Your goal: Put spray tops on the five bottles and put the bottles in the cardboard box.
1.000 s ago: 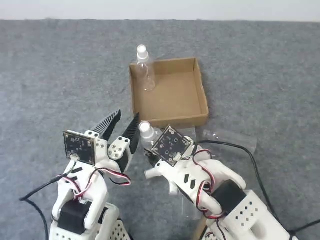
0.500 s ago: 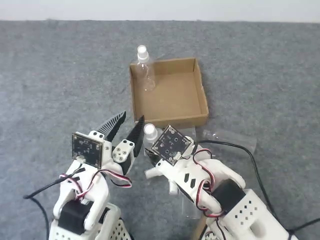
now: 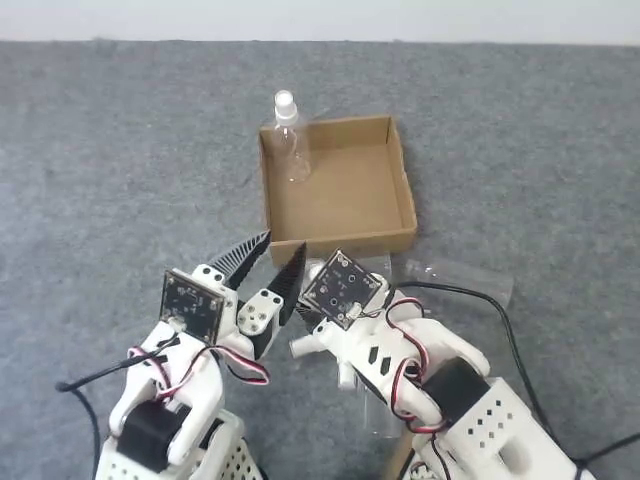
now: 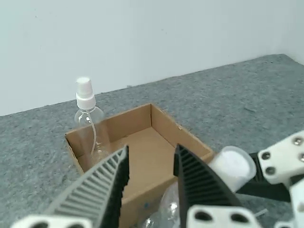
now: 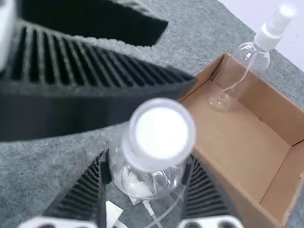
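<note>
R jaws are clenched on a clear bottle [image 5: 147, 175] w/ a white spray top [image 5: 159, 130]. Their ribbed fingers [image 5: 78, 202] press the bottle's body from both sides, and it stands upright btwn them, top up. Can't tell if its base touches the counter [image 3: 120, 150].

L jaws are released and partly open, w/ nothing btwn their black fingers [image 4: 107, 187]. They sit just beside the R jaws, tips close to the clear bottle. In the left wrist view the white top shows just off the outer side of one finger, not in the gap. In the right wrist view the L jaws cross right behind that top.

The cardboard box [image 3: 340, 240] lies just beyond the tips of both jaws, open side up on the grey counter. A 2nd bottle [image 3: 292, 150] stands upright inside it, in the corner farthest from the jaws on the L jaws' side, w/ its own spray cap [image 3: 285, 103] on.

A 3rd bottle [image 3: 460, 280] lies on its side on the counter. It is beside the R jaws, on the side away from the L jaws, near the box's nearest corner. Can't tell if it has a top.

A black cable [image 3: 505, 325] runs over the counter next to the R arm.
</note>
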### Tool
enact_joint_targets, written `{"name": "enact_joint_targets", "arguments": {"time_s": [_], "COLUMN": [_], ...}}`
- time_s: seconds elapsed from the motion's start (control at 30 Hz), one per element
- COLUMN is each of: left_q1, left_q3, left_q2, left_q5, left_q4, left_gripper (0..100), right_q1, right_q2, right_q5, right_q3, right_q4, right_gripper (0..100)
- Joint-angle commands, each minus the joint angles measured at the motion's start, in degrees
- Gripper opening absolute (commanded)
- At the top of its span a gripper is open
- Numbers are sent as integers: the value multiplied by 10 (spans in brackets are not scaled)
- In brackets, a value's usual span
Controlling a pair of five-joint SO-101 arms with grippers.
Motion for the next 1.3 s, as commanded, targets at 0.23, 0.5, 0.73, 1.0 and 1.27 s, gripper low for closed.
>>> {"name": "enact_joint_targets", "arguments": {"time_s": [0.23, 0.5, 0.73, 1.0, 1.27], "left_q1": [25, -94, -201, -264, -265], "left_q3": [-1, -44, -47, -2, 10], "left_q2": [-8, -9, -9, -9, -9], "left_q5": [-7, 10, 63, 101, 105], "left_q4": [18, 17, 3, -56, -65], "left_gripper": [148, 148, 148, 148, 148], "right_q1": [2, 1, 0, 3, 2], "right_q2": [-15, -15, -15, -8, -7], "right_q5": [7, 6, 11, 11, 11], "right_q3": [-19, -19, -23, -70, -190], "right_q4": [-15, -14, -12, 17, 74], "right_gripper": [6, 6, 6, 6, 6]}}
